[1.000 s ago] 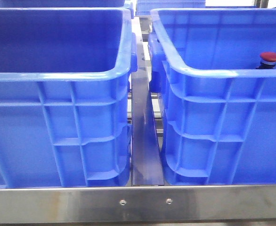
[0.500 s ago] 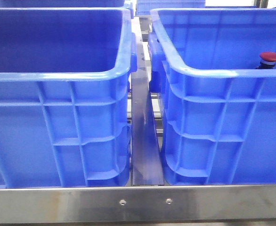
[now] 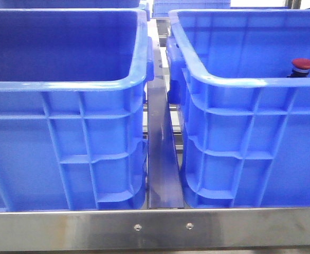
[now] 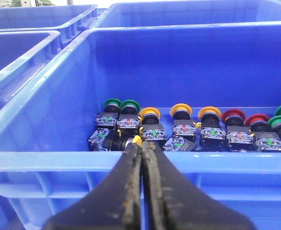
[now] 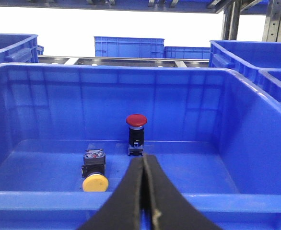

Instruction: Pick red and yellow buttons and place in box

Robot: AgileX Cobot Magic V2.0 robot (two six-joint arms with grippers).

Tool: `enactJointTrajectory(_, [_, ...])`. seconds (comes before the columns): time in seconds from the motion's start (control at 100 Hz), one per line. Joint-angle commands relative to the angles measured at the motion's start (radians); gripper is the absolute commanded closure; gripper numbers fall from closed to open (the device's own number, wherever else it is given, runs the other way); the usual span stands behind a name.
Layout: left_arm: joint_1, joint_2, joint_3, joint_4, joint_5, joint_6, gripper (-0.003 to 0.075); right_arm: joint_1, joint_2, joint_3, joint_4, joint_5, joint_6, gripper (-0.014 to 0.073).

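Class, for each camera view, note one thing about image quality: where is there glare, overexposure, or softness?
Front view: a bright glare streak on the right crate's rim. Right wrist view: the background behind the crate is blown out white; the red button and yellow button stay sharp. Left wrist view: the left end effector looks soft up close.

Left pincer (image 4: 141, 148) and right pincer (image 5: 143, 163) closed, empty.

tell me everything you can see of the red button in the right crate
The red button has a round, glossy, dark red mushroom cap on a narrow black body with small pale markings low down. It stands upright on the floor of the blue crate, near the back wall, touching nothing else. A yellow button lies tipped over apart from it. In the front view only its cap and neck show over the rim.
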Motion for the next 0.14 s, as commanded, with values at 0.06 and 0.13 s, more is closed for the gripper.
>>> enactJointTrajectory(0.06, [0.001, -0.029, 0.021, 0.000, -0.080, -0.006, 0.0741, -0.004, -0.022, 0.006, -0.007, -0.071, 0.001, 0.0661])
enactJointTrajectory(0.13, [0.001, -0.029, 0.021, 0.000, -0.080, -0.006, 0.0741, -0.004, -0.022, 0.006, -0.007, -0.071, 0.001, 0.0661])
